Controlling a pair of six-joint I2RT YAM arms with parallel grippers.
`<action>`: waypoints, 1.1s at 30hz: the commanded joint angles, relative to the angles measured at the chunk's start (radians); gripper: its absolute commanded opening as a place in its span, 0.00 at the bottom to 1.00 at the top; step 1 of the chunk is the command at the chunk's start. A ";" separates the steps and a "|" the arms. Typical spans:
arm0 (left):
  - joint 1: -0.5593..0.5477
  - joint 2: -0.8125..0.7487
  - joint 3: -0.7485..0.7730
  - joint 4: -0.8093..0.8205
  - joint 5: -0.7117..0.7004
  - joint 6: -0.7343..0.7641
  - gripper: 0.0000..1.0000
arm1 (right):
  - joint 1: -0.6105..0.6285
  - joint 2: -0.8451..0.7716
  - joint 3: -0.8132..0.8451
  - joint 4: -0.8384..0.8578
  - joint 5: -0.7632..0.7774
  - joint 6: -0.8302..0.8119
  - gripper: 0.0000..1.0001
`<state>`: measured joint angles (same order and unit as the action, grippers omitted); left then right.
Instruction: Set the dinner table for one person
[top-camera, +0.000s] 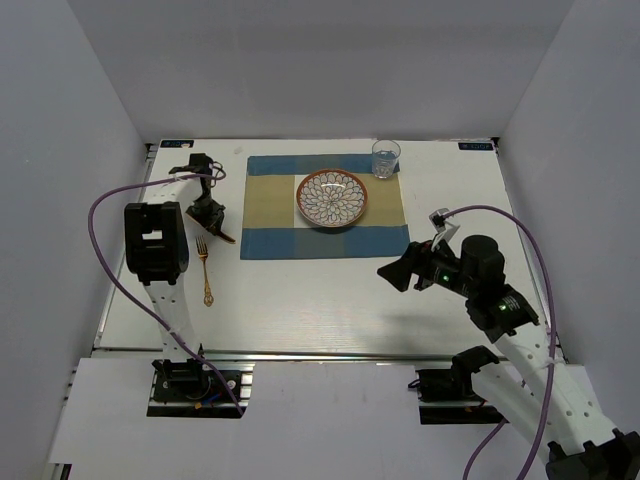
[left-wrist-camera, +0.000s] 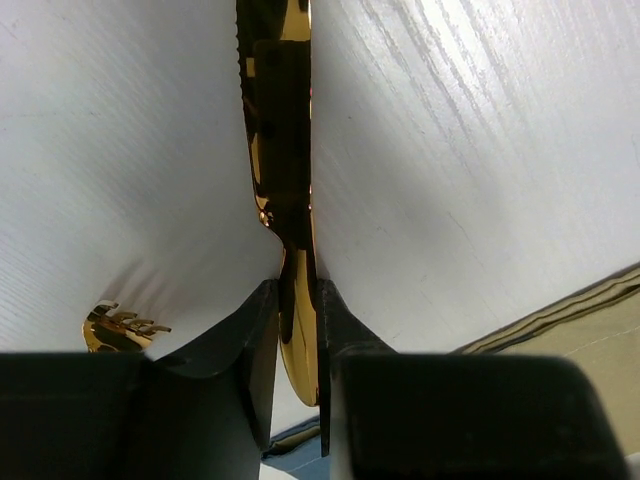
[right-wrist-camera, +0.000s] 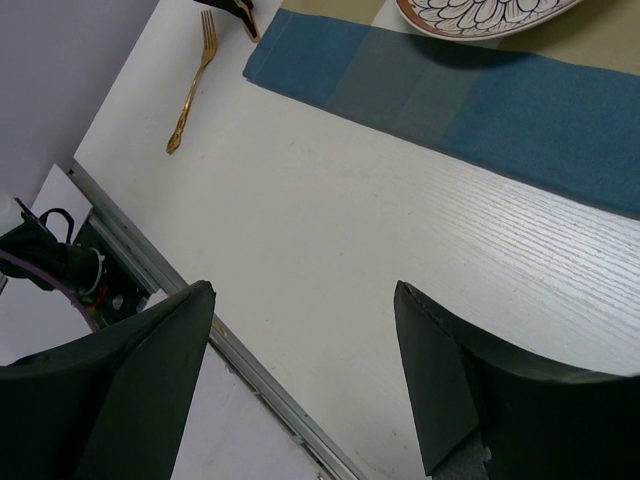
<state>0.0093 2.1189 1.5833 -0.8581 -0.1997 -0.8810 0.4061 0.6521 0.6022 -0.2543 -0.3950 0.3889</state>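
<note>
Left gripper clamps gold knife by its handle; best lowered level, clear of fork just beside its fingers. Right gripper gapes, holding nothing.

No legible text, numbers or brands in any view.

Far edge of the surface: two small dark-blue labels, left sticker at the far-left corner and right sticker at the far-right corner. Both show pale marks, possibly print, but too small and blurred to read. A green light glows on the right arm's wrist, a bare dot with no readable lettering beside it. Both wrist views: nothing written can be made out.
</note>
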 joint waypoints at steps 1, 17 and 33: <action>-0.003 0.098 -0.059 0.040 0.081 0.014 0.00 | -0.001 -0.029 0.059 -0.019 0.011 0.004 0.78; -0.031 -0.140 0.121 -0.016 -0.010 0.160 0.00 | -0.001 -0.063 0.056 -0.023 0.018 0.013 0.77; -0.250 -0.329 0.076 0.068 0.378 0.263 0.00 | -0.006 -0.068 0.188 -0.167 0.206 0.051 0.84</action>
<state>-0.1513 1.8442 1.6756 -0.8310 0.0635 -0.6136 0.4053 0.5926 0.7345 -0.3836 -0.2684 0.4118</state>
